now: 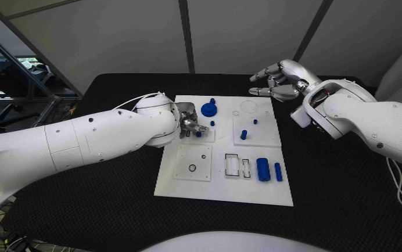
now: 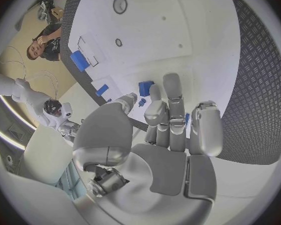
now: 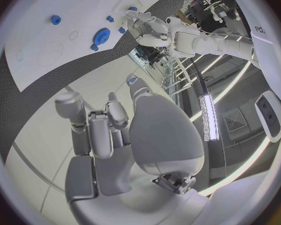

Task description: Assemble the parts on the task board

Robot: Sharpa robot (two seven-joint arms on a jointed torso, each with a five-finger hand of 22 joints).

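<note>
White task board (image 1: 251,191) laid mid-table, blue parts scattered on it, a blue gear (image 1: 208,110) near its far edge, a blue cylinder (image 1: 263,169) nearer; left hand (image 1: 187,122) lowered at board's left side, grasp cannot be told; right hand (image 1: 282,82) raised beyond the board, fingers curled, nothing held; no writing readable.

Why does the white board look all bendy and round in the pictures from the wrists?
In the left wrist view the fisheye lens curves the flat white task board and the black table behind the silver left robot hand; the right wrist view bends the board's edge too, past the silver right robot hand. In the head view its edges run straight.
</note>
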